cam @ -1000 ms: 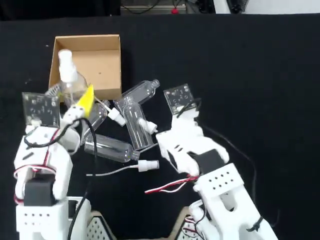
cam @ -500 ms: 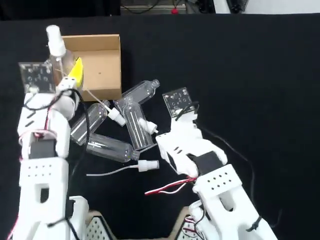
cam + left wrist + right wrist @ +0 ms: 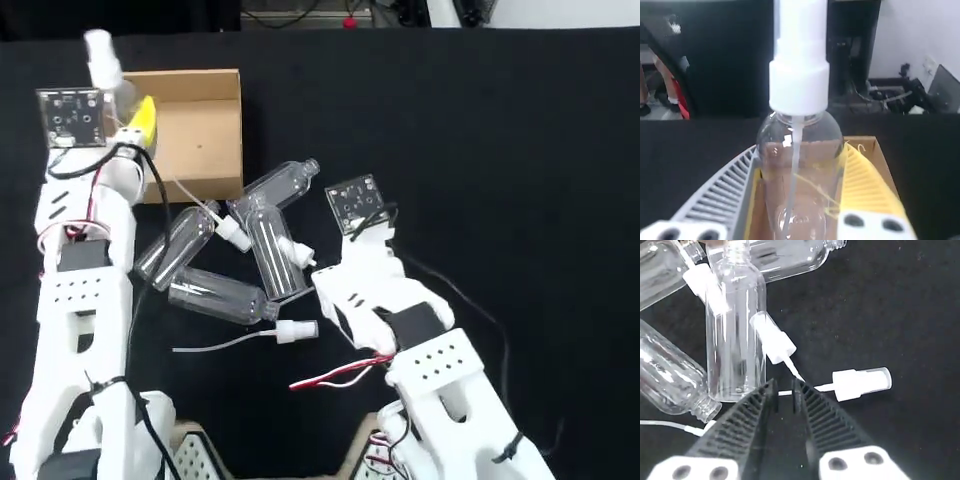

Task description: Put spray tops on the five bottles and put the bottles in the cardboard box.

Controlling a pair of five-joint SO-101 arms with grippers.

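High view: the left arm (image 3: 80,250) is stretched toward 11 o'clock. The left gripper (image 3: 128,105) clamps a bottle (image 3: 118,92) fitted with a spray top (image 3: 100,48), at the 9 o'clock edge of the box (image 3: 200,130). Four bare bottles (image 3: 270,255) lie heaped on the worktop (image 3: 500,150) at the box's 6 o'clock, with loose tops (image 3: 296,329) among them. The right arm (image 3: 400,310) is folded low at the heap's 4 o'clock.

Left wrist view: the grey finger (image 3: 720,200) and yellow finger (image 3: 865,195) press the bottle's sides, with the box beneath.

Right wrist view: the right gripper (image 3: 785,387) is narrow, with only a slit between its jaws. It hangs over a thin tube (image 3: 790,365) beside the heap.
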